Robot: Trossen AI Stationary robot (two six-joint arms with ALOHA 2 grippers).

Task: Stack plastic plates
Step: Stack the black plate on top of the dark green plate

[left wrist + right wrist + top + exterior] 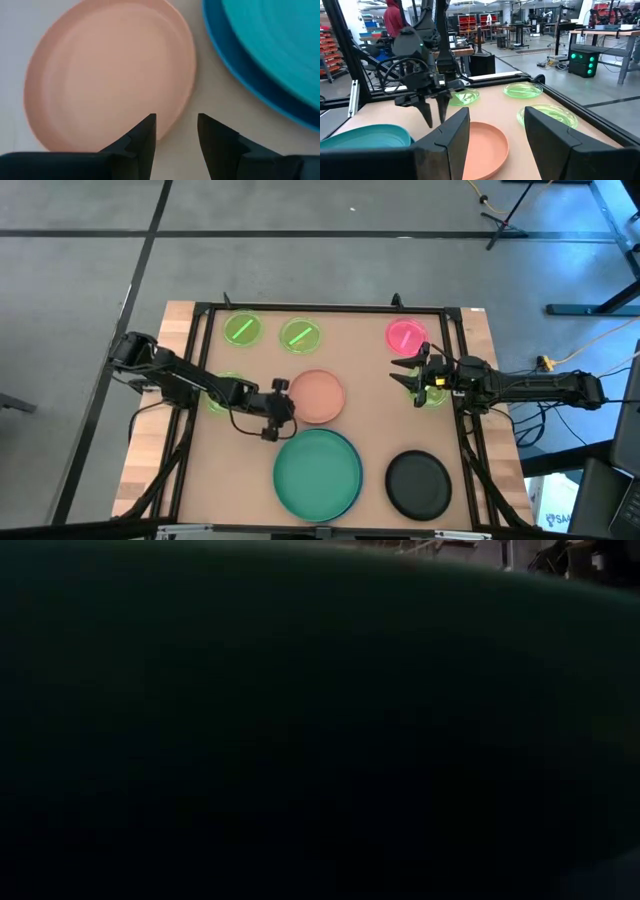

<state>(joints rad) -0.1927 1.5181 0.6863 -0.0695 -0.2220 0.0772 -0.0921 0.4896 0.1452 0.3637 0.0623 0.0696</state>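
A salmon-pink plate (318, 395) lies flat mid-table. Nearer the front, a teal-green plate (318, 470) sits on a blue plate whose rim (235, 65) shows in the left wrist view. A black plate (418, 483) lies to the right. My left gripper (275, 408) is open and points down at the salmon plate's left rim (187, 95), one finger over the plate and one outside it. My right gripper (403, 372) is open and hovers above a neon-green plate (430, 392), touching nothing. The low view is filled by the dark teal plate (300, 740). My left gripper comes from above with its open fingers (145, 132) on either side of the salmon plate's left rim (470, 127). Whether a fingertip touches the plate, I cannot tell. The plate lies flat on the table.
Two neon-green plates (243, 330) (301, 335) and a small pink plate (405, 335) lie along the far edge; another neon-green plate (218, 395) shows under the left arm. A black frame (320, 308) bounds the table. A person (395, 17) stands in the room beyond.
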